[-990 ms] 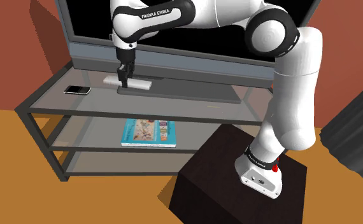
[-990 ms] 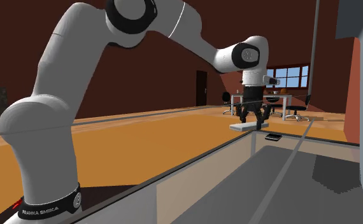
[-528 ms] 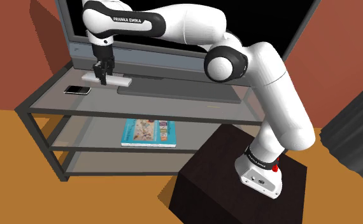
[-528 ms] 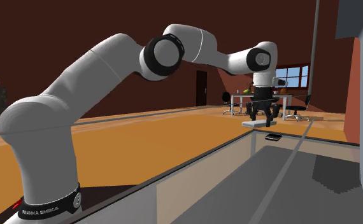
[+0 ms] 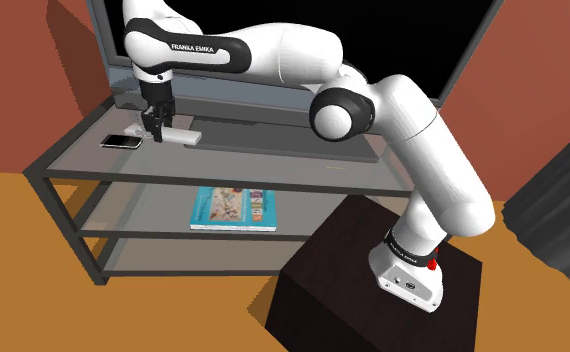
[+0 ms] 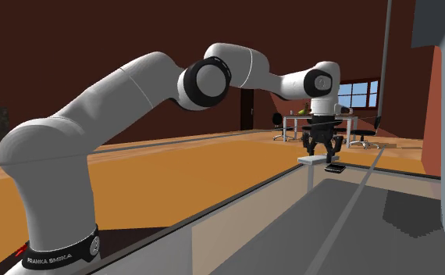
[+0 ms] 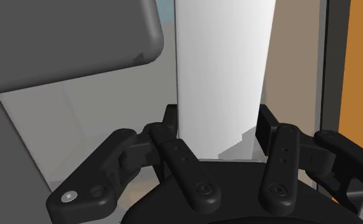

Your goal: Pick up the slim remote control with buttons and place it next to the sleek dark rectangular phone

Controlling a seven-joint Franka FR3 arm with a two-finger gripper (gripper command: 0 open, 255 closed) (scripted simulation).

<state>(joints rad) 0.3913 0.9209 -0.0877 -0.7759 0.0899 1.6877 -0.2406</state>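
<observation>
First, the stand box (image 5: 373, 275): dark, nearest in the shoulder view, with the white arm reaching from it up and left.
Book (image 5: 234, 209): lies flat on the middle shelf and is no part of the job.
Top glass shelf (image 5: 78, 158): carries the phone, with the remote just over or on it.
Phone (image 5: 121, 141): dark, flat, near the shelf's left end.
Gripper (image 5: 156, 130): clamped across the remote's narrow width, just right of the phone and apart from it.
Remote (image 7: 225, 70): a plain white bar, no buttons drawn, held near its middle with part sticking out on each side, close beside the phone. Whether it touches the glass I cannot tell.
Handling: probably light, stiff and smooth. Held by one end, the long free part could swing or slip, so a hold near the middle, across the width, as now, is steadier. Lower it gently onto the glass.
Wrist view adds: both fingers (image 7: 181, 159) press the bar's long edges, and a grey slab, likely the television's foot, lies beside it.
Shoulder view adds: the small gap between phone and remote.
Second exterior view adds: the remote at about the shelf's level, just before the phone.
Television (image 5: 453, 40): a black screen at the back, its grey base (image 5: 283, 145) close beside the remote.
</observation>
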